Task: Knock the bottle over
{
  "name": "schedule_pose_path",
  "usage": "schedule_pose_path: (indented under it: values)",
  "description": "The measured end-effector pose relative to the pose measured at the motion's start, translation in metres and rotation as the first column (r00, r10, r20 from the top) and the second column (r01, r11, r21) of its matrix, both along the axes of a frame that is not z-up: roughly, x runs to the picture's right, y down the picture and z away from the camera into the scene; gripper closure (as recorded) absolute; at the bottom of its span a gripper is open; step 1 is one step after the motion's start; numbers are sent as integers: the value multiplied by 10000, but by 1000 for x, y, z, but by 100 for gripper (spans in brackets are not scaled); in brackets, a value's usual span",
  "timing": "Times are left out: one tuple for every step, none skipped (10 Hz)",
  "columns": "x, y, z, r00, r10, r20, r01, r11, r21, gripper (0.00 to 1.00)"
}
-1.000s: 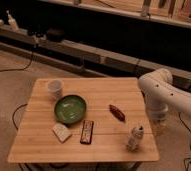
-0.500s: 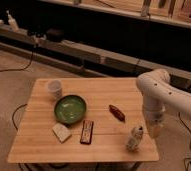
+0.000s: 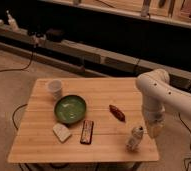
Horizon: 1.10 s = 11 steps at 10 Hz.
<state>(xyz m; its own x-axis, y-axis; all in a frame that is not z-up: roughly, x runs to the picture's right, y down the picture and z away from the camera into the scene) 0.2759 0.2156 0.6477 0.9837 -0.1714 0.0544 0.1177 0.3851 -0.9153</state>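
The bottle (image 3: 134, 138) is small, pale whitish-grey and lumpy. It stands upright near the front right corner of the wooden table (image 3: 44, 145). My white arm comes in from the right and bends down over the table's right edge. My gripper (image 3: 154, 131) hangs at the end of it, just to the right of the bottle, well above the bottle's height and a small gap away from it.
On the table are a translucent cup (image 3: 54, 88) at the back left, a green bowl (image 3: 70, 108), a white block (image 3: 62, 132), a dark flat bar (image 3: 87, 131) and a reddish item (image 3: 117, 112). A tiny white nozzle bottle (image 3: 10, 19) stands on the far ledge.
My gripper has moved slightly left, closer to the bottle. The bottle and the other things have not moved.
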Motion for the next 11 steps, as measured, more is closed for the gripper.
schedule_pose_path:
  values:
    - [-6,-1,1,9997,206,130,-206,9998,-24,95]
    - [-27,-9,5,9961,751,458,-750,9972,-43,95]
    - [-56,-21,10,9841,1481,977,-1490,9888,20,95]
    - [-82,-35,16,9647,2145,1531,-2193,9755,151,95]
    - [-115,-58,25,9206,3083,2396,-3290,9429,511,95]
    - [-133,-76,33,8813,3618,3040,-4030,9114,836,95]
    - [-150,-97,42,8252,4239,3734,-4965,8595,1216,95]
    - [-159,-114,49,7726,4785,4172,-5772,8032,1477,95]
    - [-162,-125,57,7209,5322,4439,-6481,7446,1599,95]
    - [-160,-130,62,6846,5691,4556,-6926,7027,1630,95]
    - [-159,-133,63,6691,5849,4586,-7110,6834,1657,95]
